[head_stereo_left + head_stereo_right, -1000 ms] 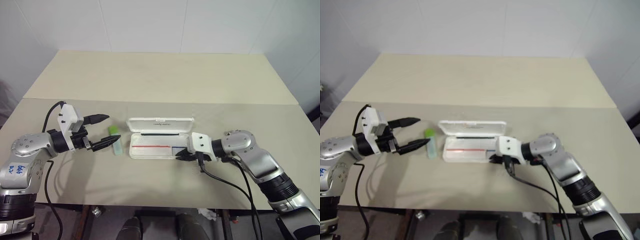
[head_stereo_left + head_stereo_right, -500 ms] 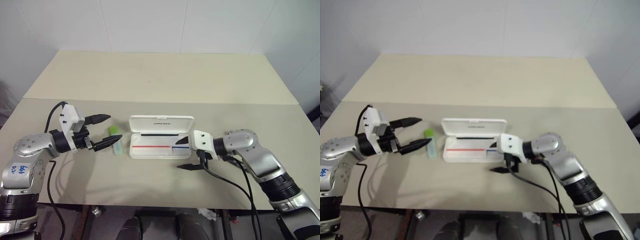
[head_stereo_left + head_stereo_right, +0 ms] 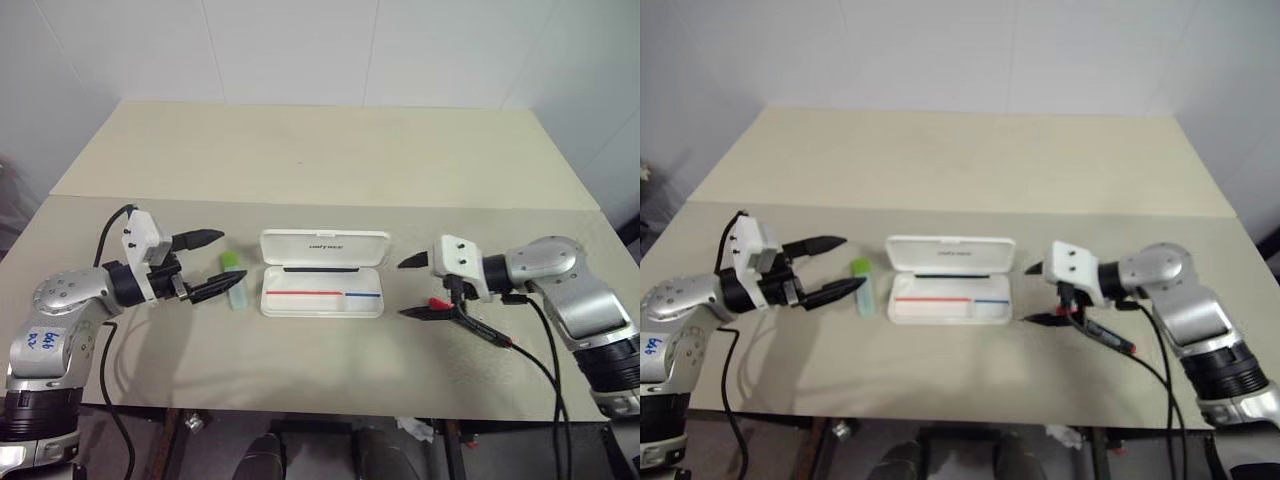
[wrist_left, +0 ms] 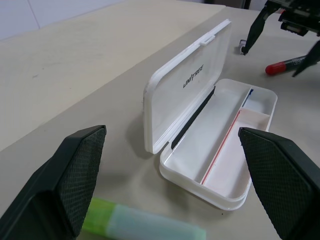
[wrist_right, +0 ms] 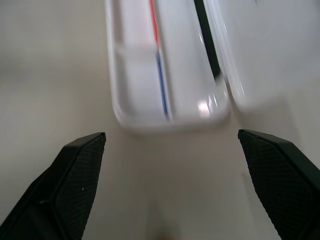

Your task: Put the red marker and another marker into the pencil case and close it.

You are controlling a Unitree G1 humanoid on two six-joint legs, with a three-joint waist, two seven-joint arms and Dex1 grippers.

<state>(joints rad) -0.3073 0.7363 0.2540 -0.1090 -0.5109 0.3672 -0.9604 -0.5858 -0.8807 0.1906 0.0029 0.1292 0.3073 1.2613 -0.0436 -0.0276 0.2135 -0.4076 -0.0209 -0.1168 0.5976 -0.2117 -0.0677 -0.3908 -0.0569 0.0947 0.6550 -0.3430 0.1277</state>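
The pencil case (image 4: pixel 210 145) looked like glossy white plastic, the table (image 3: pixel 320 140) matt and smooth, the green marker (image 4: pixel 145 227) translucent plastic.

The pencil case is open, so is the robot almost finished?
Not yet. The pencil case lies open and holds no marker. The red marker lies on the table under the open right gripper; the green marker lies beside the open left gripper. Both still need putting in, then closing.
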